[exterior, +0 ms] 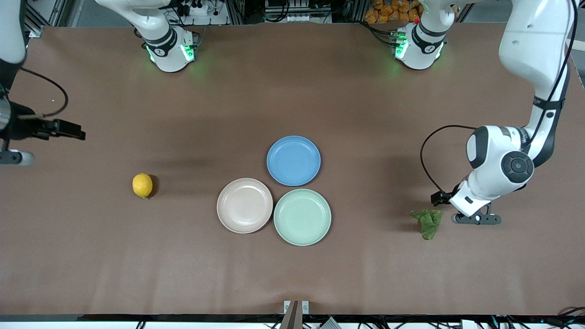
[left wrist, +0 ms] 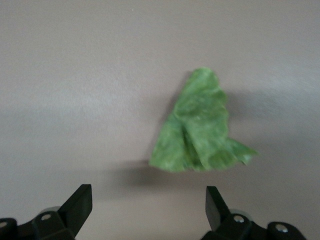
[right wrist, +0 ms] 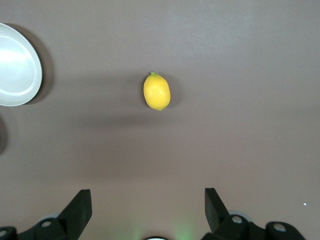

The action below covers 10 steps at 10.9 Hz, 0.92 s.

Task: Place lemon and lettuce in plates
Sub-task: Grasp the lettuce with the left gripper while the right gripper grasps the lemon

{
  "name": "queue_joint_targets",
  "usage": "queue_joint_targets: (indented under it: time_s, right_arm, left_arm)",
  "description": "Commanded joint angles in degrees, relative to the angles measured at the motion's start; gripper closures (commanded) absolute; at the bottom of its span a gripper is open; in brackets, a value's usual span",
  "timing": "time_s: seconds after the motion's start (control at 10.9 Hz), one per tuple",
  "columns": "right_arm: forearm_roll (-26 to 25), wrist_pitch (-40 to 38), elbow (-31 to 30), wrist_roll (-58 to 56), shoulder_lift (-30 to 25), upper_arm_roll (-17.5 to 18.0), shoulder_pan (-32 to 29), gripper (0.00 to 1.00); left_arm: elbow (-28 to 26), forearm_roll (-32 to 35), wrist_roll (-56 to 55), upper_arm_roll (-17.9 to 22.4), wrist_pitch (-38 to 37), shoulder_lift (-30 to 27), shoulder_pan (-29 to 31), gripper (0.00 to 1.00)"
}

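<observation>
The lemon [exterior: 142, 185] lies on the brown table toward the right arm's end; it also shows in the right wrist view [right wrist: 156, 91]. The lettuce [exterior: 427, 222] lies flat toward the left arm's end, and shows in the left wrist view [left wrist: 200, 127]. The beige-pink plate [exterior: 244, 205] and the mint green plate [exterior: 302, 217] sit side by side mid-table, both empty. My left gripper [exterior: 475, 218] is low beside the lettuce, open and empty [left wrist: 148, 200]. My right gripper [exterior: 16, 157] hangs at the table's end, away from the lemon, open and empty [right wrist: 148, 200].
An empty blue plate [exterior: 293, 160] sits just farther from the front camera than the two pale plates, touching their group. The edge of the beige-pink plate [right wrist: 17, 65] shows in the right wrist view. The arm bases [exterior: 171, 50] stand along the table's back edge.
</observation>
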Motion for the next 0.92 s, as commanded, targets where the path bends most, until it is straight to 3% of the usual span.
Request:
queue_joint_targets:
  time_s: [0.0,0.18,0.46,0.64,0.82]
  right_arm:
    - [0.3,3.9,0.1,0.0,4.2,0.1,0.8,0.0]
    - [0.3,8.0,-2.0,0.0,6.0,0.2,0.8,0.0]
    - [0.3,18.7,-10.9,-0.3,5.9,0.3,0.6,0.0]
    - [0.3,26.7,-16.4,-1.3,6.2,0.7,0.5,0.0]
    - [0.3,34.0,-20.0,-4.2,8.8,0.7,0.0,0.0]
  left_arm:
    - [3.6,1.6,-2.0,-0.3,4.9,5.5,0.6,0.0]
    - [4.0,1.5,-5.5,-0.4,4.9,6.4,-0.3,0.0]
    - [6.2,1.5,-8.4,-0.5,5.7,9.2,-1.9,0.04]
    - [6.4,1.5,-9.1,-0.6,5.7,9.9,-2.4,0.2]
    - [6.5,1.6,-9.2,-0.5,5.7,9.8,-3.3,0.5]
